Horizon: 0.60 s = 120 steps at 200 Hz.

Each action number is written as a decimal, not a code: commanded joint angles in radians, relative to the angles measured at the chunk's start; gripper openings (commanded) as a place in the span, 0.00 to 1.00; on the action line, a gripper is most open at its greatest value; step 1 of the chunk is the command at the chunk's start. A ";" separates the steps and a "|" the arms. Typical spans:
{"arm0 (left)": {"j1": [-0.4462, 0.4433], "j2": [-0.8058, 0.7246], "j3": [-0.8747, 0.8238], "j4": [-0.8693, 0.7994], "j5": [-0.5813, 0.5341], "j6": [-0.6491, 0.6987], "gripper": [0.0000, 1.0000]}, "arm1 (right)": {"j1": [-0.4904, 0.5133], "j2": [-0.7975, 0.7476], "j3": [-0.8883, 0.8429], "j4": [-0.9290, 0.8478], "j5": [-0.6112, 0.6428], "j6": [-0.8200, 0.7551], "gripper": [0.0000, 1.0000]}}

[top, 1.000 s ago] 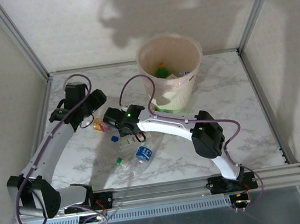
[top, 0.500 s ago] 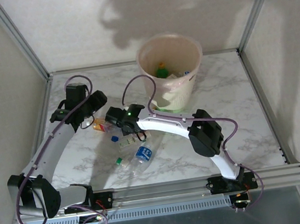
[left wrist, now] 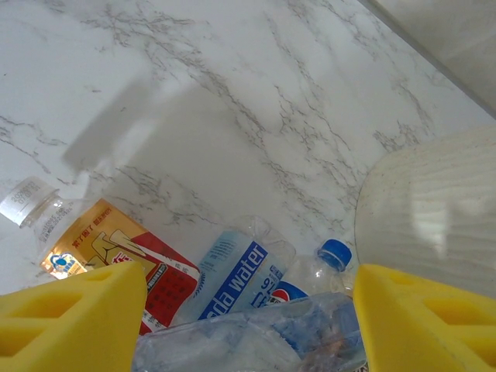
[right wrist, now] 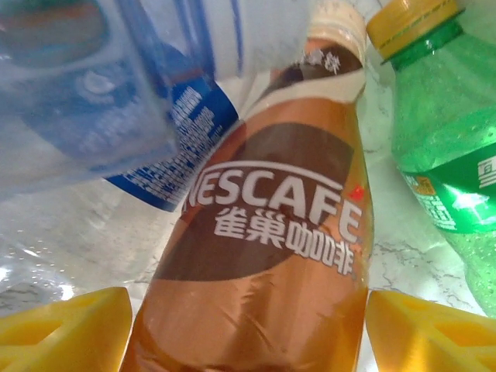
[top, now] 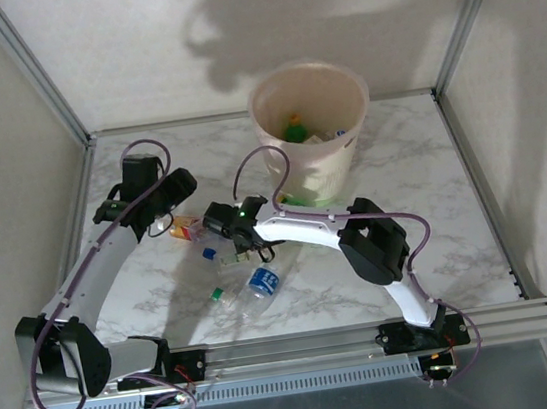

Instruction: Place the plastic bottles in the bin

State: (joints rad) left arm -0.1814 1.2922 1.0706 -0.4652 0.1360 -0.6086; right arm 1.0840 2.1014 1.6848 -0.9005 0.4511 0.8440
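Bin [top: 335, 171] at far edge of counter [top: 435, 203], slightly right of centre; green bottle in bin [top: 294, 129], among other items. Loose plastic bottles [top: 236, 262] clustered on left half of counter, between centre and near edge, apart from bin.

Left end effector [top: 165, 222] at left side of cluster, fingers [left wrist: 70, 310] apart. Ahead of it in left wrist view, all lying flat:
- blue-label water bottle [left wrist: 232, 279]
- blue-capped Pepsi bottle [left wrist: 310, 279]
- orange-and-red-label bottle [left wrist: 108, 248] with pale cap
- crumpled clear plastic at bottom edge, same bottle or another: cannot tell

Bin wall at right of that view.

Right end effector [top: 218, 230] low over middle of cluster, fingers [right wrist: 62, 325] wide apart, either side of brown Nescafe bottle [right wrist: 263, 256]; contact with it: cannot tell. Yellow-capped green bottle [right wrist: 442, 155] just beside Nescafe on right, clear blue-label bottle [right wrist: 155, 124] overlapping it on left.

Closer to near edge in top view: blue-label bottle near edge [top: 261, 282] and small green-capped bottle [top: 220, 294], apart from both end effectors.
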 commanded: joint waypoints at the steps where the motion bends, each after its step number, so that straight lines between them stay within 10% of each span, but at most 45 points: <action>1: 0.008 0.009 -0.003 0.013 0.013 0.011 0.70 | -0.009 -0.055 -0.045 0.005 -0.003 0.028 0.78; 120: 0.008 0.028 0.005 0.022 0.014 0.013 0.69 | -0.017 -0.087 -0.080 0.002 0.005 0.026 0.54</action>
State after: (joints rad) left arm -0.1814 1.3102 1.0706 -0.4564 0.1364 -0.6086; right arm 1.0748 2.0563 1.6238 -0.8879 0.4446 0.8589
